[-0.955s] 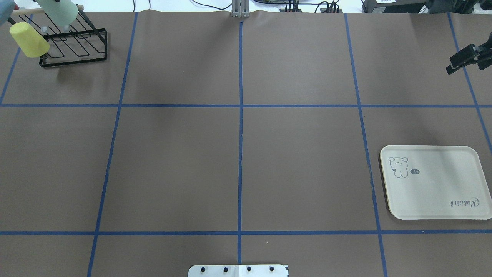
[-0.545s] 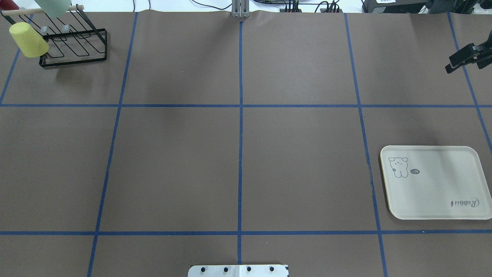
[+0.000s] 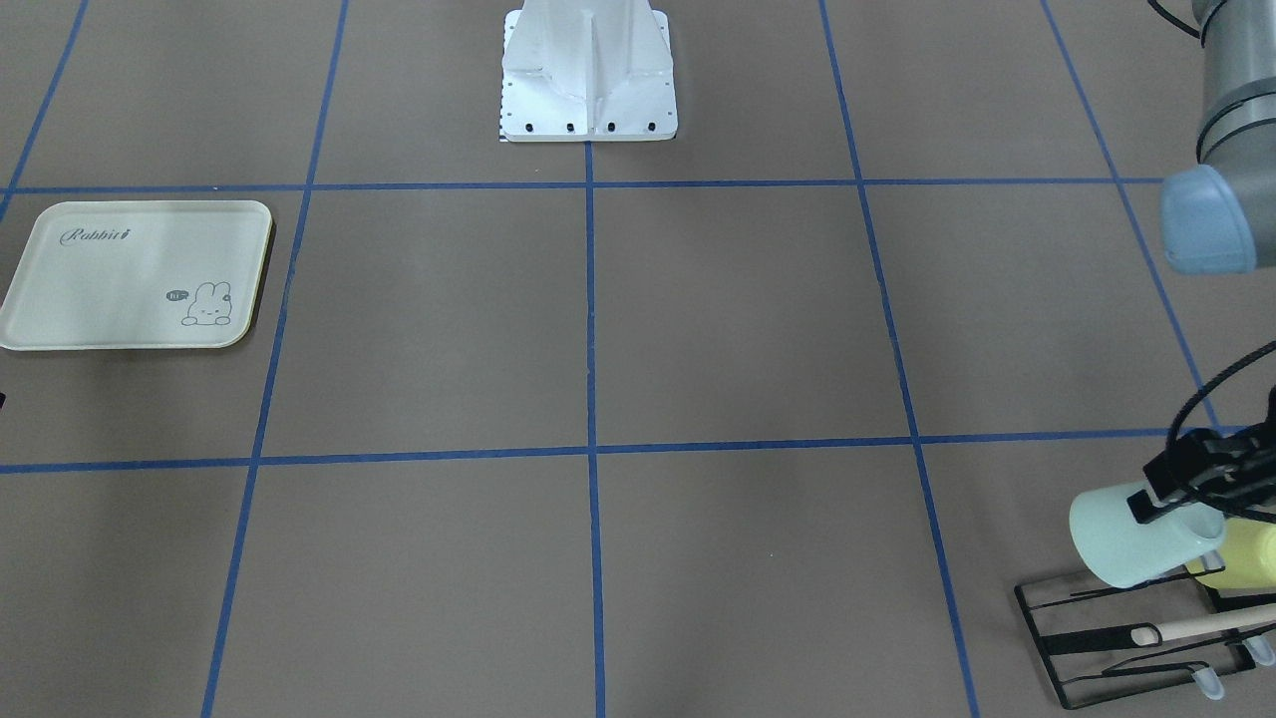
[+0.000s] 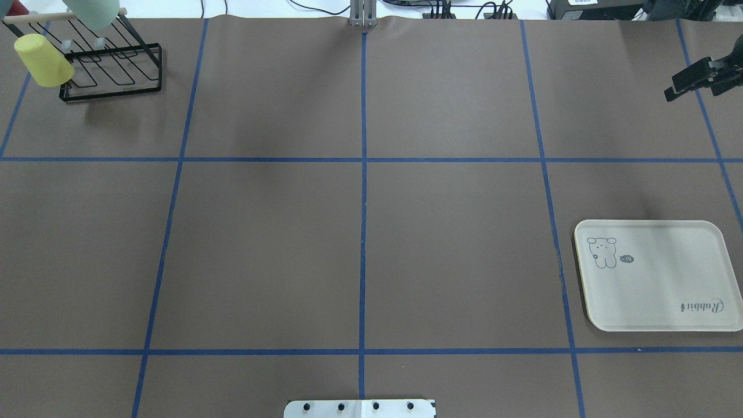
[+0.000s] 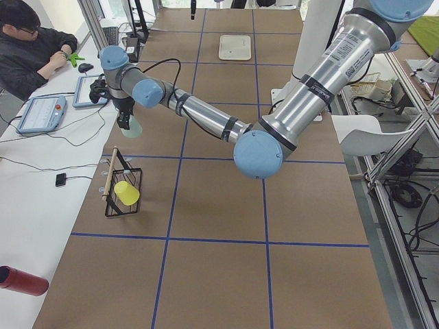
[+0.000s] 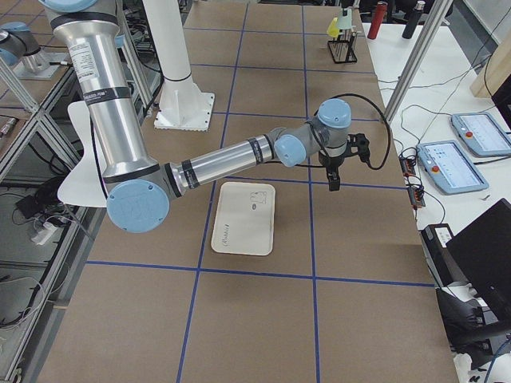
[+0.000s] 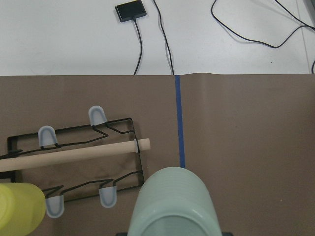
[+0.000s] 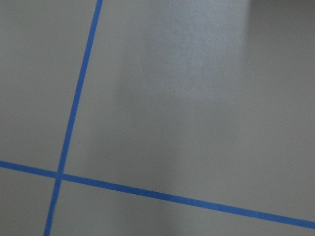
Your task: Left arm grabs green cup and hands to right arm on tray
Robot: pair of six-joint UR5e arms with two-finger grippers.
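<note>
My left gripper (image 3: 1181, 499) is shut on the pale green cup (image 3: 1131, 538) and holds it tilted in the air above the black wire rack (image 3: 1126, 638). The cup shows at the top left edge of the overhead view (image 4: 96, 11) and fills the bottom of the left wrist view (image 7: 172, 206). My right gripper (image 4: 673, 87) hangs open and empty over the far right of the table, far from the cup. The cream tray (image 4: 656, 276) lies empty at the near right, but at the far left in the front-facing view (image 3: 130, 274).
A yellow cup (image 4: 42, 58) sits tilted on the rack's left end, close to the green cup (image 3: 1246, 553). A wooden rod (image 7: 74, 152) runs along the rack's top. A white base plate (image 3: 588, 70) is at the table's near edge. An operator (image 5: 31, 41) sits beyond the table's far side.
The green cup has moved a little to the right in the left gripper's hold above the rack. The right gripper has moved farther away and slightly left.
</note>
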